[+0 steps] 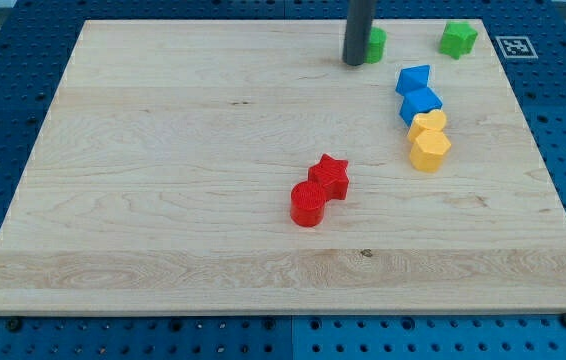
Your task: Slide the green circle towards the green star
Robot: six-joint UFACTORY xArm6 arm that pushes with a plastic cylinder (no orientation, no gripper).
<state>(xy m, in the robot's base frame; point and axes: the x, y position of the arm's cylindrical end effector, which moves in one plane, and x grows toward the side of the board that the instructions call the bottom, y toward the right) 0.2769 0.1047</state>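
1. Near the board's 1 o'clock edge, my tip [354,62] rests on the wooden board [163,180], pressed against the green circle [375,43], which sits at the tip's 2 o'clock and is half hidden behind the rod.
2. No pincer is fitted to this arm; it ends in a plain dark rod, so nothing is held, only touched.
3. At 3 o'clock from the green circle, well apart from it, stands the green star [457,39], close to the board's top right corner.
4. At 4 o'clock from my tip lie two blue blocks, touching each other: a blue triangular block [413,79] and, at its 6 o'clock, a blue cube-like block [420,102].
5. Touching the lower blue block at its 6 o'clock is a yellow heart-like block [427,124], and against that a yellow hexagon [429,150].
6. Around the board's centre, a red star [330,176] touches a red circle [308,204] at its 7 o'clock.
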